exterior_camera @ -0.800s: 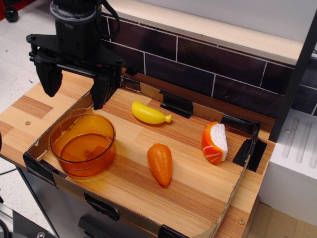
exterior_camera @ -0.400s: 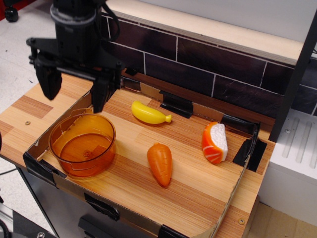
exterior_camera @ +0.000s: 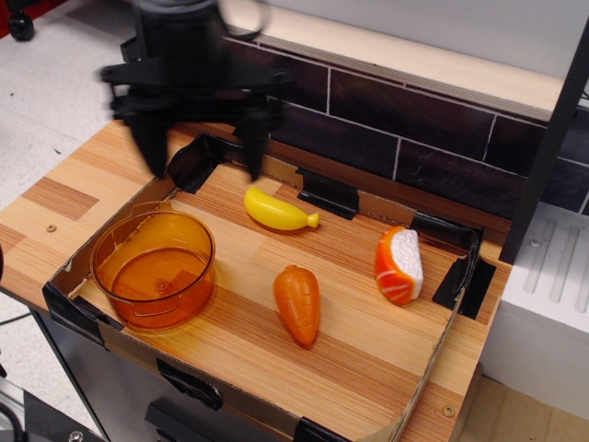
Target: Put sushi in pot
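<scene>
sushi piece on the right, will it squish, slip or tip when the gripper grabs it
The sushi looks like glossy moulded plastic, so probably stiff and light, not squishy. Its shiny, rounded orange top could let fingers slide. It seems to lie on its side with curved faces, so a push may rock or spin it on the smooth wooden board. The open gripper holds nothing.

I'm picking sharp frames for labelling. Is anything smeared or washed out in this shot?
In the observation.image view, the tool and the arm above it are motion-blurred, edges smeared; its fingers are apart and empty. The sushi, carrot, banana and pot are crisp. The banana carries a small glare spot, and light glows through the translucent pot. Nothing is washed out.
</scene>
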You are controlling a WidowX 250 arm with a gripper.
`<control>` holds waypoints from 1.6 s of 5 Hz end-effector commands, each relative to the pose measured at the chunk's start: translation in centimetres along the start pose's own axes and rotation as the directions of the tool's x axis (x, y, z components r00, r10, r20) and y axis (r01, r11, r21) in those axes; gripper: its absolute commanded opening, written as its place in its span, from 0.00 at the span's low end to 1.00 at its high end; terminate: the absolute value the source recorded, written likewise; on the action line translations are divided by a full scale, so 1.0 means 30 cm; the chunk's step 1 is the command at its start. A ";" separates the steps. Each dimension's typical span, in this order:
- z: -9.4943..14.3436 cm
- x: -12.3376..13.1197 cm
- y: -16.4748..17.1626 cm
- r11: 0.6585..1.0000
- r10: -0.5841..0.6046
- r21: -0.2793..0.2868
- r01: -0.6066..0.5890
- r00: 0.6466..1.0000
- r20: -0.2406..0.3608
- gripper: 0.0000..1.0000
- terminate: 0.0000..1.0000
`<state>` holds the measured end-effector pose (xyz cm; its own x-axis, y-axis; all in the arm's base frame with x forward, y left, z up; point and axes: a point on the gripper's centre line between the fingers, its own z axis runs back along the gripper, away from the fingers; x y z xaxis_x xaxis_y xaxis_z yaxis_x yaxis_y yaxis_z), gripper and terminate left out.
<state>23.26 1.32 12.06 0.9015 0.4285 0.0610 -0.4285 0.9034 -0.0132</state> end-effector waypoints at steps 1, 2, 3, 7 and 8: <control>-0.004 0.032 -0.191 0.994 0.092 -0.062 -0.092 0.996 0.002 1.00 0.00; -0.056 0.016 -0.273 0.992 0.112 -0.057 -0.113 0.994 -0.019 1.00 0.00; -0.096 0.048 -0.338 0.982 0.174 -0.067 -0.175 0.984 -0.018 1.00 0.00; -0.271 0.097 -0.401 0.976 0.218 -0.017 -0.218 0.976 0.003 1.00 0.00; -0.295 0.088 -0.397 0.976 0.215 0.015 -0.215 0.977 0.001 1.00 0.00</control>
<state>30.11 -8.08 2.12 0.7869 0.6167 0.0230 -0.6171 0.7865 0.0256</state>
